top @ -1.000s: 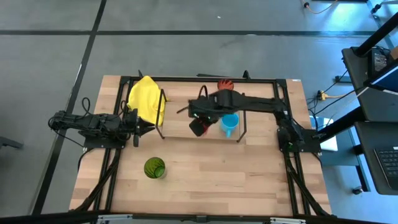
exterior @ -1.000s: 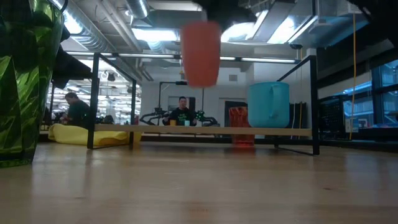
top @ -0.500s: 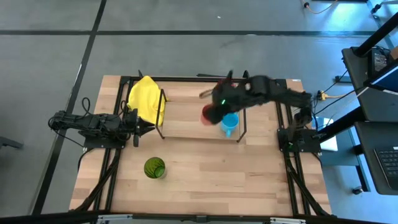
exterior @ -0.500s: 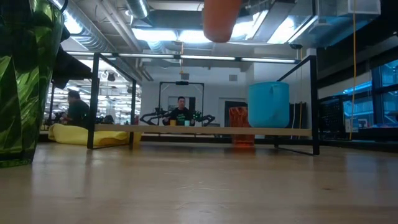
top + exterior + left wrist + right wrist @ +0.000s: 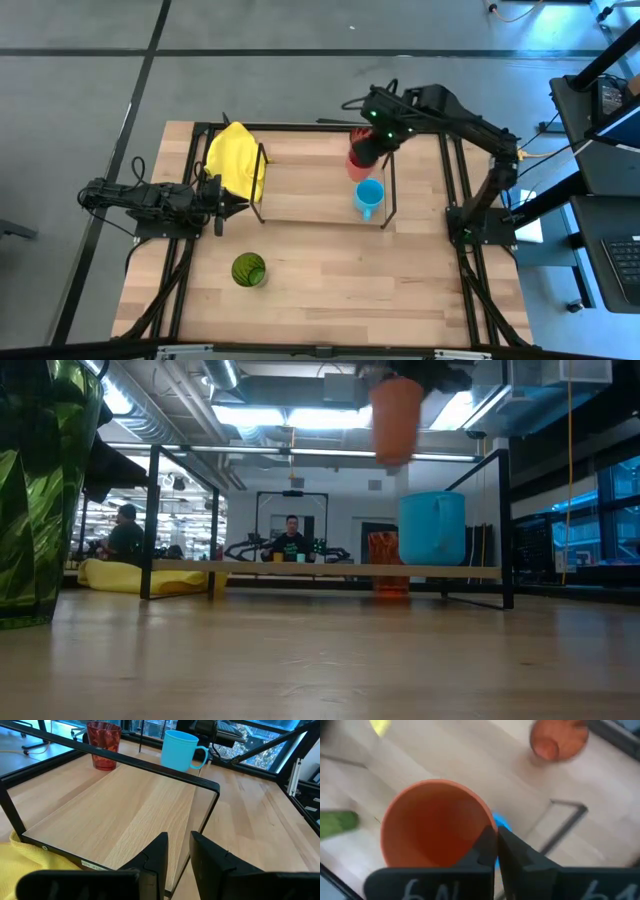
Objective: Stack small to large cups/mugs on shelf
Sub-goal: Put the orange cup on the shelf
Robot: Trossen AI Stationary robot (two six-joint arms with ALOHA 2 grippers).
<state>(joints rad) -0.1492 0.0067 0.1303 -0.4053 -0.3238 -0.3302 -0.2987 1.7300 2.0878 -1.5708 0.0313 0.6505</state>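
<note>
Seen from above, the right gripper [image 5: 366, 150] holds the short red cup [image 5: 359, 163] in the air over the shelf [image 5: 310, 185], just behind the light blue mug [image 5: 368, 197], which stands by the shelf's right wire frame; the shelf's middle is bare board. The green tumbler [image 5: 248, 270] stands on the table [image 5: 340, 290] in front of the shelf. In the low view the red cup [image 5: 396, 418] hangs well above the mug [image 5: 432, 528], open air between them; the orange-red tumbler [image 5: 385, 563] sits behind. The left wrist view shows the left gripper [image 5: 178, 851] at the shelf's left frame, jaws slightly apart, beside the yellow cloth [image 5: 30, 862]. The right wrist view shows jaws clamped on the cup's rim [image 5: 436, 822].
</note>
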